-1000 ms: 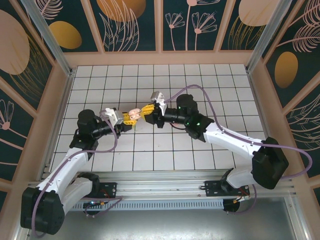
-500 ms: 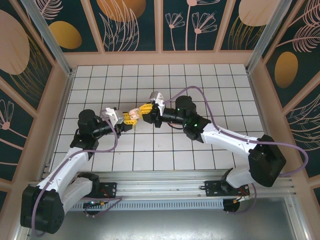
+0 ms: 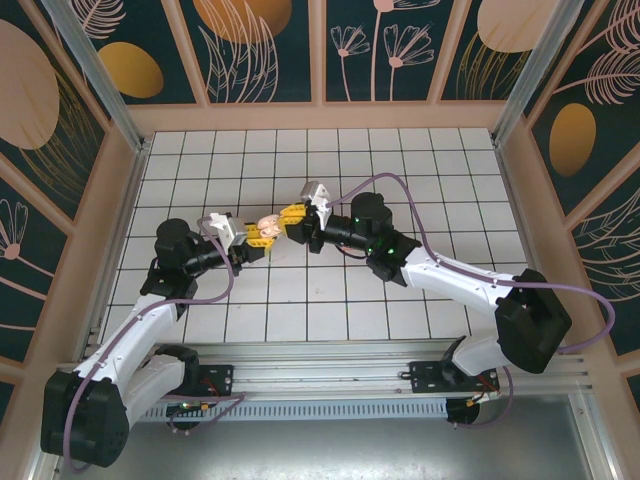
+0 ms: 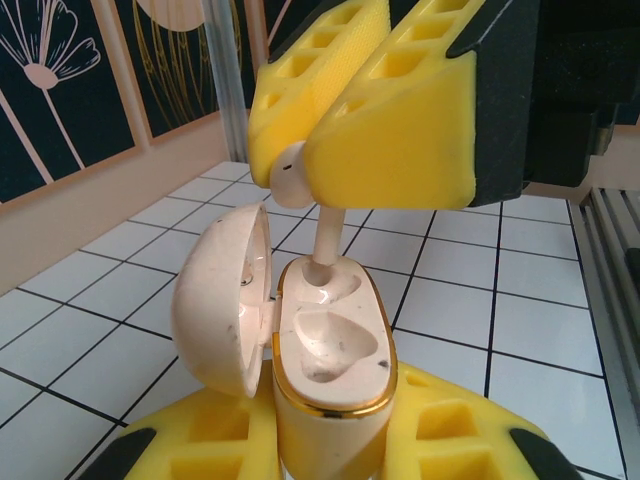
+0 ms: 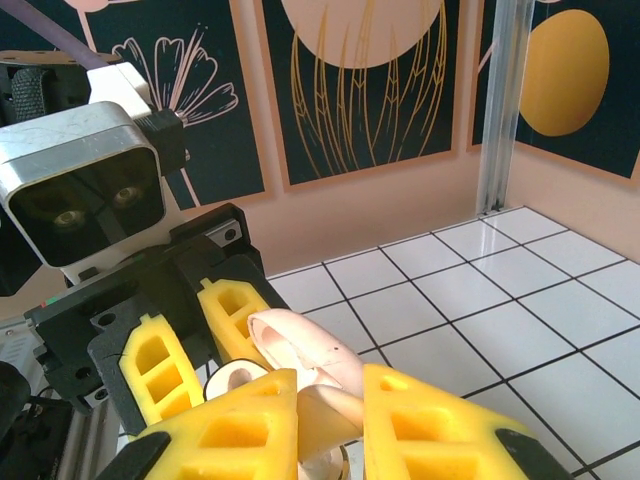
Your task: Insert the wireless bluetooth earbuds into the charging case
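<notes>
One earbud touches the case beside its lid.

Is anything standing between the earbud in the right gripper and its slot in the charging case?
Nothing visible does. The earbud, pinched in the right gripper, has its stem tip at the far slot of the open charging case, which the left gripper holds. The lid hangs open to one side, clear of the stem.

I get bright, even light from above; the white tiled floor carries only faint, soft shadows. Its glossy tiles show a mild sheen in the right wrist view. Both wrist views blur along the nearest bottom edge.
</notes>
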